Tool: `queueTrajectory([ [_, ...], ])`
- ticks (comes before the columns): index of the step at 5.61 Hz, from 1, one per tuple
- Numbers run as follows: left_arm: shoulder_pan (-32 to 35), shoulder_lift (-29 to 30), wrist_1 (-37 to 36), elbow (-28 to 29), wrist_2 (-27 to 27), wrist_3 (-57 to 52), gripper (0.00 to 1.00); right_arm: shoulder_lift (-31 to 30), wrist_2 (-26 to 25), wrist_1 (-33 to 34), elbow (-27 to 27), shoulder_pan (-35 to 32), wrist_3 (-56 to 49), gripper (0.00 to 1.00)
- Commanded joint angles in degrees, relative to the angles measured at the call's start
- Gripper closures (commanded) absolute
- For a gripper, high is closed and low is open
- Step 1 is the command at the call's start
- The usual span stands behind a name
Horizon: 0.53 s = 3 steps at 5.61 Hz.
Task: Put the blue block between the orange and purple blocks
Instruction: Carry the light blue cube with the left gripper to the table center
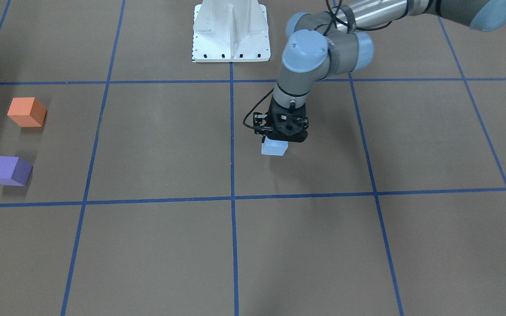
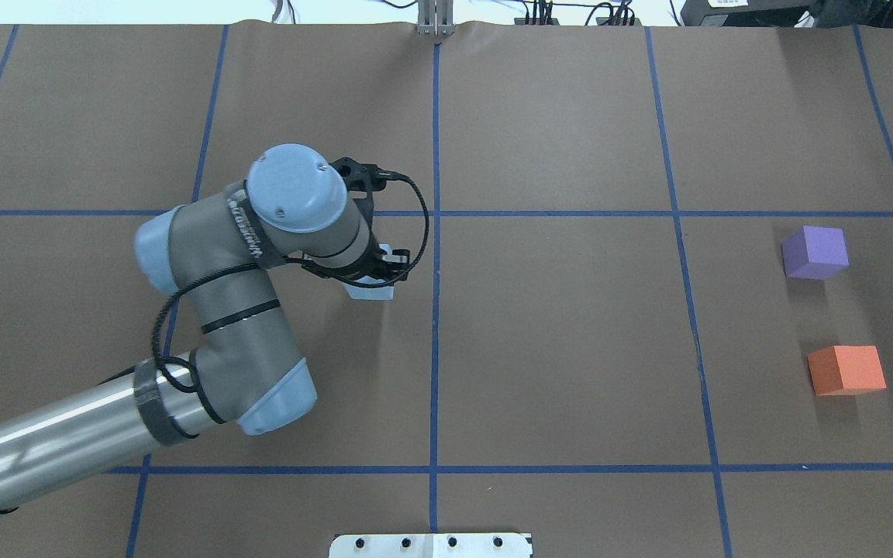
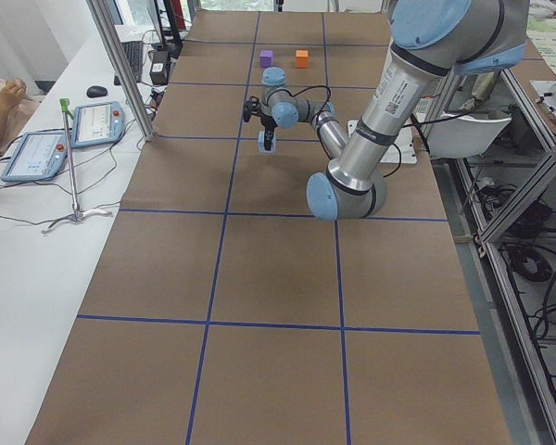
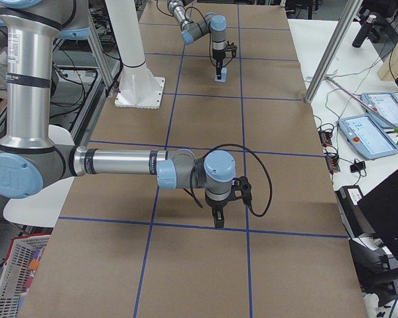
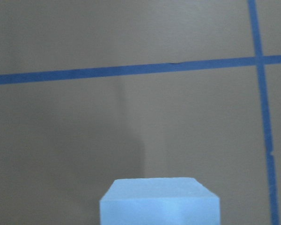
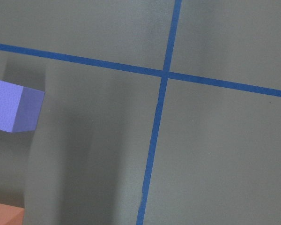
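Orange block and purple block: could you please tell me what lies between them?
Nothing; the overhead view shows only bare table between the purple block and orange block.

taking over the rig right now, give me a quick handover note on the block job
Left hand: closed on the blue block, just to the robot's left of the table's centre line. I cannot tell whether the block is off the table.
Right hand: seen only from the side camera, so open or shut is unclear.
Orange block and purple block: far over on the robot's right, apart with a gap between them, the orange one nearer the robot.
Done: blue block grasped.
Left: carry it across and set it down in the gap between the two.
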<state>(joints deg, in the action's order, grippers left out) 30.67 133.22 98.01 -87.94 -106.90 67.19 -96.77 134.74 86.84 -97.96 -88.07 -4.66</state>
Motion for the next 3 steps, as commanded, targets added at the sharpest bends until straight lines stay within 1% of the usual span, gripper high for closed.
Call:
queueTrajectory([
  [1, -2.27, 6.43, -0.1, 7.06, 1.96, 2.94, 0.93, 0.0, 0.0, 0.0, -0.04, 0.0, 0.0, 0.0],
  [2, -3.24, 8.27, -0.1, 9.08, 3.88, 5.21, 0.79, -0.09, 0.0, 0.0, -0.04, 0.0, 0.0, 0.0],
  [3, -3.51, 8.37, 0.07, 9.8, 3.89, 5.23, 0.44, 0.0, 0.0, 0.0, -0.04, 0.0, 0.0, 0.0],
])
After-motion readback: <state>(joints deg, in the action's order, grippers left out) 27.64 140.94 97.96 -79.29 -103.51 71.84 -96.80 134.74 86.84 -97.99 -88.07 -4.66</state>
